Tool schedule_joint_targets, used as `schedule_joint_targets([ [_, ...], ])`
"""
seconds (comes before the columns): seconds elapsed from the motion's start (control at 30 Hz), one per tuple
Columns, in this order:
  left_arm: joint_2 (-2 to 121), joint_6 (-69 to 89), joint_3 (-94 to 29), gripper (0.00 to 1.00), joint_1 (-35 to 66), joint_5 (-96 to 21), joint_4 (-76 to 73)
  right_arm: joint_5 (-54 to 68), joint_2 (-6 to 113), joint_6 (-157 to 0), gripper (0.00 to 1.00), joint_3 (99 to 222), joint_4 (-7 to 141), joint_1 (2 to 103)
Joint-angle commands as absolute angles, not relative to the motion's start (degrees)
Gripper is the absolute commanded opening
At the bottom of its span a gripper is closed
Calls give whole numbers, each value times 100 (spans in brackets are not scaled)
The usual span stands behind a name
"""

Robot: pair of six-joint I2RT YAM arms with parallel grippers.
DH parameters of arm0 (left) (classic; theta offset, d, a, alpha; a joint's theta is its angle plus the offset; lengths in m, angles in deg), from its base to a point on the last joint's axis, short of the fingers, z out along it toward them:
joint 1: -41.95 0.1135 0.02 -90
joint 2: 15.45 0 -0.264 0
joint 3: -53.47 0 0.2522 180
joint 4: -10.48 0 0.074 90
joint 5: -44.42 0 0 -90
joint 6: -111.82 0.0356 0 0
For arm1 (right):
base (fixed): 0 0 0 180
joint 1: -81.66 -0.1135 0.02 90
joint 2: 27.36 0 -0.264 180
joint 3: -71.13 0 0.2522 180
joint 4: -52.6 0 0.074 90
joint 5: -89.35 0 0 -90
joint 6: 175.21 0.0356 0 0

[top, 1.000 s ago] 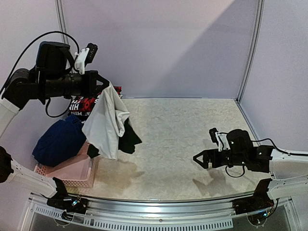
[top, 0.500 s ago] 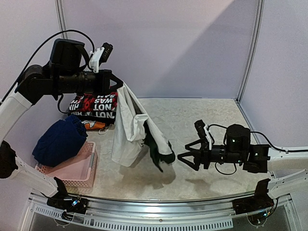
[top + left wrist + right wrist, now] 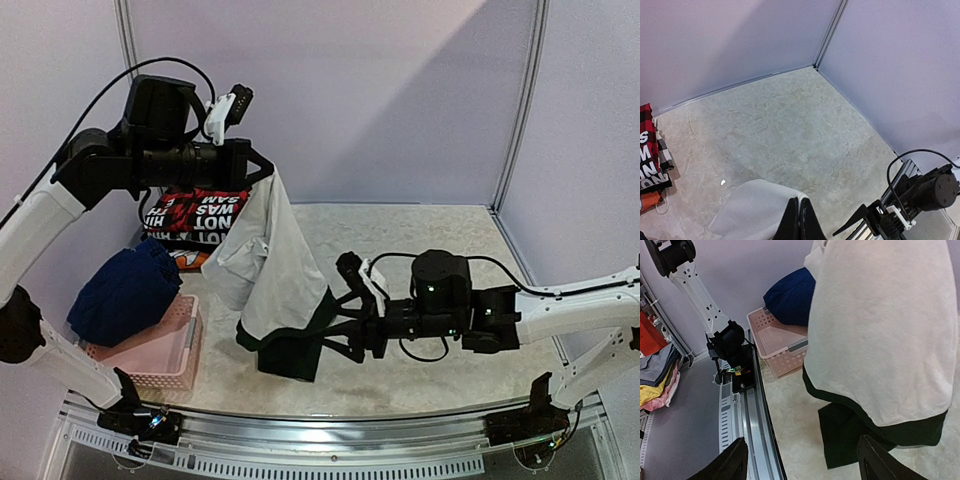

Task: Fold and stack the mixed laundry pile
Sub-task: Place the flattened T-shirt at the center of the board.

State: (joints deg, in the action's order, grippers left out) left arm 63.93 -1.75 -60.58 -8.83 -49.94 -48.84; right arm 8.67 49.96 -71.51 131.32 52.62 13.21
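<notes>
My left gripper (image 3: 268,171) is raised high at the back left and is shut on the top edge of the white T-shirt (image 3: 275,265). The shirt hangs down, and its dark lower part (image 3: 292,352) hangs above the table. In the left wrist view the fingers (image 3: 800,222) pinch white cloth (image 3: 752,212). My right gripper (image 3: 345,310) stands open right beside the shirt's hem. In the right wrist view the jaws (image 3: 802,462) are wide apart, the dark hem (image 3: 860,437) just ahead with nothing gripped. The rest of the laundry pile lies at the left: a red-and-black printed piece (image 3: 195,213) and a navy bundle (image 3: 125,290).
The pink lattice basket (image 3: 150,368) sits at the near left under the navy bundle, also seen as the basket (image 3: 780,347) in the right wrist view. A metal rail (image 3: 330,428) runs along the table's near edge. Walls close the back and right sides.
My left gripper carried the hanging shirt right. My right arm swept left across the table to the shirt's hem, and its jaws narrowed somewhat.
</notes>
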Motion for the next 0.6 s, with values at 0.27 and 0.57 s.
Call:
schedule_joint_targets([
  [0.27, 7471, 216, -6943, 0, -860, -5061, -4613, -2064, 6079, -6649, 96, 13764, 5606, 973],
  [0.57, 10422, 423, -8550, 0, -230, -3759, -4941, -3196, 5200, -5883, 98, 13041, 5877, 978],
])
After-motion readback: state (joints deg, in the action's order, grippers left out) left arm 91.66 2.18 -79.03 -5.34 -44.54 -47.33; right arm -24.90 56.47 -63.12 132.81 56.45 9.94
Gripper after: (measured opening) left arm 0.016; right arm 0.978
